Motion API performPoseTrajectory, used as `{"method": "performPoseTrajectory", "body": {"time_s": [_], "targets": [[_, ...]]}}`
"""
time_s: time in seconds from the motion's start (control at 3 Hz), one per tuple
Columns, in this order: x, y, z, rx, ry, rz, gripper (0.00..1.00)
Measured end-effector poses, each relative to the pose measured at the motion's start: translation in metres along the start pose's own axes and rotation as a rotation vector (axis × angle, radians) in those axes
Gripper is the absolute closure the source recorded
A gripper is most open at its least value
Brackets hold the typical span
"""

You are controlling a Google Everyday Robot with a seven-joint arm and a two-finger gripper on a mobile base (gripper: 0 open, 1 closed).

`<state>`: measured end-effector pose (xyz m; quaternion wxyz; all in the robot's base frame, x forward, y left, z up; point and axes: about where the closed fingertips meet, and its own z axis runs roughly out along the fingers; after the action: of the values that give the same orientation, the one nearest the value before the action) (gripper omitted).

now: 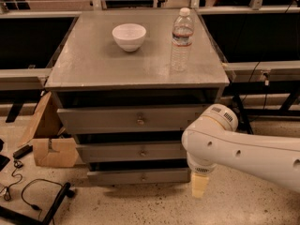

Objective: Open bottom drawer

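The grey metal desk (93, 64) has three drawers stacked in its front. The bottom drawer (136, 176), a slim grey panel, is the lowest of them, close to the speckled floor, with a dark gap above it. It does not stand out from the desk.

The white robot arm (243, 151) enters from the right. Its pale yellow gripper (199, 186) hangs downward at the right end of the bottom drawer's front, just above the floor. Whether it is spread or pressed together cannot be told.

On the desk, a white ceramic bowl (129, 35) and an upright clear plastic water bottle (181, 40) stand apart. A brown cardboard box (49, 142) is on the floor at left.
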<state>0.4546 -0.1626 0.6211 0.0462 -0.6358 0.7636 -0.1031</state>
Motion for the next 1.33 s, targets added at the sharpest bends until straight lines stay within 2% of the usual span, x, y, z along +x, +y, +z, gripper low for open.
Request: {"method": "performPoseTrajectory", "body": {"time_s": [0.33,0.67,1.0,1.33], "targets": [[-0.014,0.009,0.031,-0.024,-0.043,-0.008,0.0],[-0.041,0.03,0.098,-0.06,-0.134,-0.028,0.0],[-0.065,0.04,0.152,-0.051,-0.222,-0.037,0.0],[-0.083,0.037,0.197,-0.026,-0.279,-0.071,0.0]]}}
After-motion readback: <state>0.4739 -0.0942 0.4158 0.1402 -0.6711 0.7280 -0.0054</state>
